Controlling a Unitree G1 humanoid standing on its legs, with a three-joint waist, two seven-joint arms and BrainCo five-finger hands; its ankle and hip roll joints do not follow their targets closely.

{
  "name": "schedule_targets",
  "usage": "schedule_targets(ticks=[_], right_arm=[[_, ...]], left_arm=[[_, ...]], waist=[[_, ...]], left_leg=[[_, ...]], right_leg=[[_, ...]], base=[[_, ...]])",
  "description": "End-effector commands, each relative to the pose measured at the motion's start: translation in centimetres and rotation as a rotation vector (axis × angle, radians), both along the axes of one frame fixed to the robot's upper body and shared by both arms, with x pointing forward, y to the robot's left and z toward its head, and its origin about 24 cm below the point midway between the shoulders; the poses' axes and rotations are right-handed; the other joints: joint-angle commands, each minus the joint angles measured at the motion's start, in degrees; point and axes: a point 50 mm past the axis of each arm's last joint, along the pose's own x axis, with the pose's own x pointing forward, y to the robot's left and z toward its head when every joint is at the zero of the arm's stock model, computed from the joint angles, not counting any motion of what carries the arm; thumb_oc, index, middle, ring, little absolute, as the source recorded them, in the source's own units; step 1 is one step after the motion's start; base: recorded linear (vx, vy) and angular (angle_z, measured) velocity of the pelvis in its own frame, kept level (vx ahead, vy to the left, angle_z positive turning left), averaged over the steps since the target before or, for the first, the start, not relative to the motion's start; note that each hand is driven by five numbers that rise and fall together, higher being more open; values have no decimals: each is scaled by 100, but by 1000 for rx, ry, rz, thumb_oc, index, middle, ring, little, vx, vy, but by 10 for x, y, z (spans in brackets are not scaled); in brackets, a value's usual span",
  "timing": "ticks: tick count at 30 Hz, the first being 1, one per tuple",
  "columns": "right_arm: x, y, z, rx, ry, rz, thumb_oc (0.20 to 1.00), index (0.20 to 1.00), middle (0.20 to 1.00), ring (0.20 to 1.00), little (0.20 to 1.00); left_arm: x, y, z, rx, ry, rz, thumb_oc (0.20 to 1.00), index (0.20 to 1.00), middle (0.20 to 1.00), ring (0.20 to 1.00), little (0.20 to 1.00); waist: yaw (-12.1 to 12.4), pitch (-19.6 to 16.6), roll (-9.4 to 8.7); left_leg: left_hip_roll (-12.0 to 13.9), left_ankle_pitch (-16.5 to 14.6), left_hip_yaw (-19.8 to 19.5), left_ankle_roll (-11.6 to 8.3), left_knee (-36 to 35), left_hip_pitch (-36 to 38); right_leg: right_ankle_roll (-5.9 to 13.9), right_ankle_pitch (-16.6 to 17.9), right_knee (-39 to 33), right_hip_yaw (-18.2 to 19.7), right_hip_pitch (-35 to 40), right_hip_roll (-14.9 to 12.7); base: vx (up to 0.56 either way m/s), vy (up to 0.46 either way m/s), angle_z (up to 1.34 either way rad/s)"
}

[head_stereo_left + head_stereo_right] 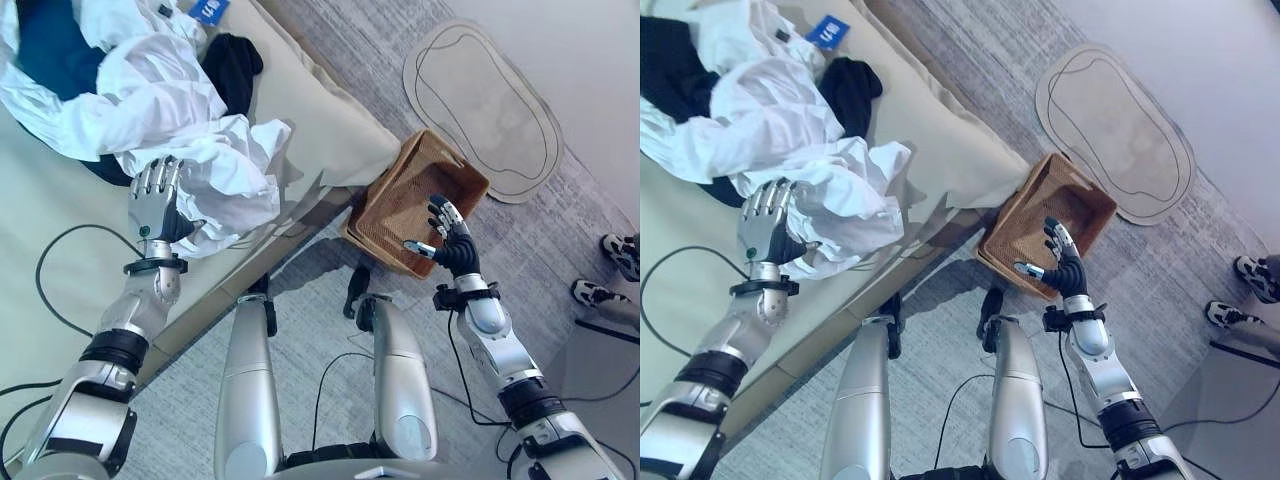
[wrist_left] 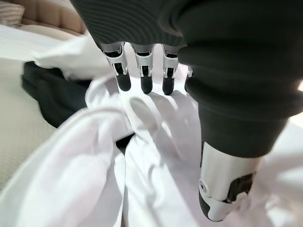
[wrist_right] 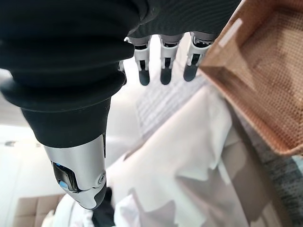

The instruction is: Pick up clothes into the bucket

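A heap of white clothes [image 1: 170, 100] lies on the beige bed [image 1: 310, 110], with a dark blue garment [image 1: 50, 50] and a black one [image 1: 235, 65] among them. My left hand [image 1: 155, 195] rests at the near edge of the white heap, fingers [image 2: 142, 71] straight and thumb apart, open over the white cloth [image 2: 156, 156]. A brown wicker basket [image 1: 420, 195] stands on the floor beside the bed. My right hand [image 1: 450, 235] hovers open over the basket, holding nothing.
The bed's edge runs diagonally between the clothes and the basket. An oval grey rug [image 1: 490, 100] lies beyond the basket. A person's shoes [image 1: 615, 260] show at the right edge. A blue tag [image 1: 208, 10] sits at the top of the heap.
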Motion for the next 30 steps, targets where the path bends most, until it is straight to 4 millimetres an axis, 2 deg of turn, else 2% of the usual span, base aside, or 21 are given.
schedule_targets(ticks=[1,7,16,17,18,19,25,30], right_arm=[[-5,0,24,20,-146,15,1000,1000,1000,1000,1000],[-5,-1,26,21,-157,12,1000,1000,1000,1000,1000],[-2,-1,30,8,-167,25,1000,1000,1000,1000,1000],[-2,-1,30,8,-166,23,1000,1000,1000,1000,1000],[-2,-2,29,7,-164,24,1000,1000,1000,1000,1000],[-2,-2,29,10,-161,23,1000,1000,1000,1000,1000],[-3,-1,27,16,-156,31,1000,1000,1000,1000,1000],[-4,1,21,16,-133,35,1000,1000,1000,1000,1000]], left_arm=[[4,-3,12,137,-47,-25,1000,1000,1000,1000,1000],[11,-13,16,228,-43,-54,1000,1000,1000,1000,1000],[26,-10,3,320,151,-17,1000,1000,1000,1000,1000],[26,-10,4,320,162,-18,749,749,749,749,749],[26,-11,3,319,170,-22,373,373,373,373,373],[25,-9,-1,310,186,-15,200,200,200,200,200],[20,-7,-13,294,223,-14,200,200,200,200,200],[13,-5,-27,253,261,-14,200,200,200,200,200]], waist=[[-29,-226,-47],[-108,-228,-24],[-273,-255,-44],[-275,-261,-40],[-277,-267,-38],[-281,-278,-38],[-257,-334,-20],[-193,-455,21]], left_leg=[[132,-353,75,95,294,-1],[119,-366,125,126,275,-83],[112,-411,193,183,318,-140],[110,-413,203,185,310,-135],[110,-413,209,187,309,-134],[106,-411,211,191,306,-129],[82,-401,210,189,244,-55],[79,-316,226,156,-107,324]], right_leg=[[486,808,-911,407,116,-230],[516,842,-917,444,-16,-243],[578,922,-945,515,-103,-249],[582,923,-956,513,-99,-248],[580,925,-969,513,-89,-251],[578,929,-980,514,-81,-250],[583,942,-1041,491,-7,-260],[602,998,-1295,418,336,-289]], base=[[-7,46,-2],[1,35,-2],[3,32,-4],[0,0,0],[0,0,0],[0,0,0],[0,0,0],[16,-8,0]])
